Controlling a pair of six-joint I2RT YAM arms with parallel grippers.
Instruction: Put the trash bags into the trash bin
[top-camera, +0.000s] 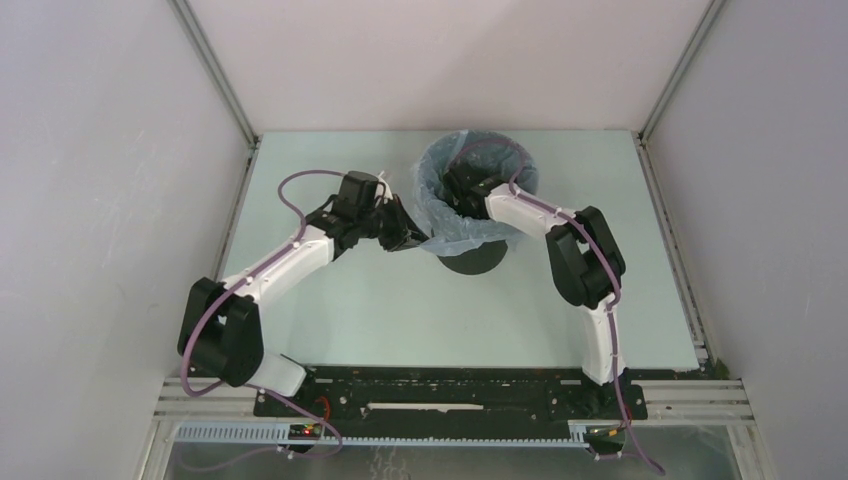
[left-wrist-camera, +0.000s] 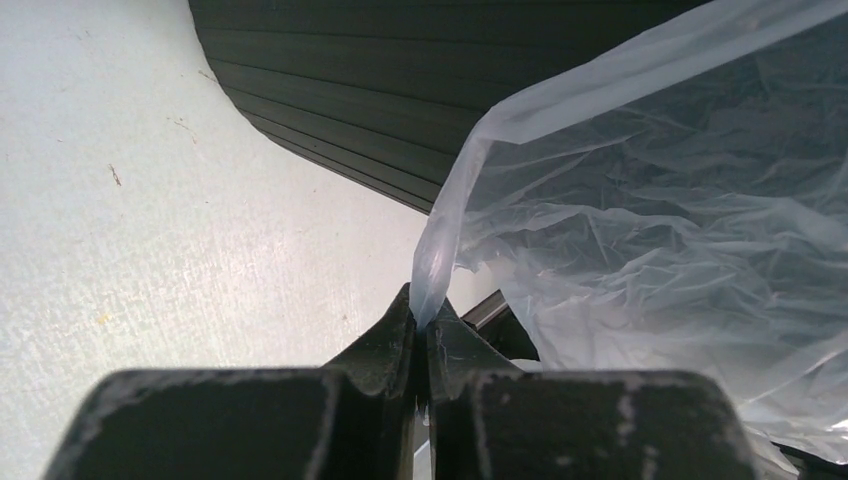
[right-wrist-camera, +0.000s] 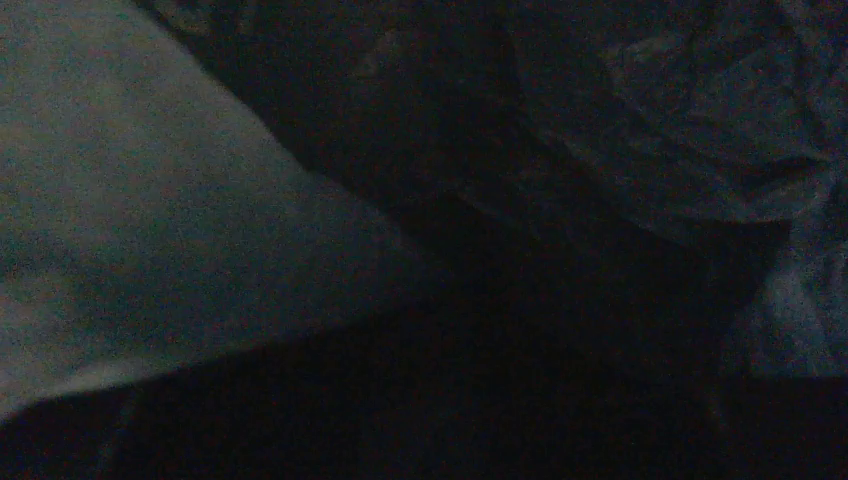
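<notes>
While left gripper (left-wrist-camera: 425, 328) clamps bag (left-wrist-camera: 650, 200) edge beside bin (left-wrist-camera: 350, 80) | right gripper (top-camera: 463, 185) apparently inside bin, jaws: cannot tell

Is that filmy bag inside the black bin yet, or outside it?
Partly in. The bag sits in the bin and spills over its rim; the left gripper pinches an edge outside it.

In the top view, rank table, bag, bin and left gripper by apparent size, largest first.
1. Table
2. Bag, draped over the bin's rim
3. Bin and left gripper: unsure. The bag hides most of the bin, and the dark base that shows looks about gripper-sized.
</notes>
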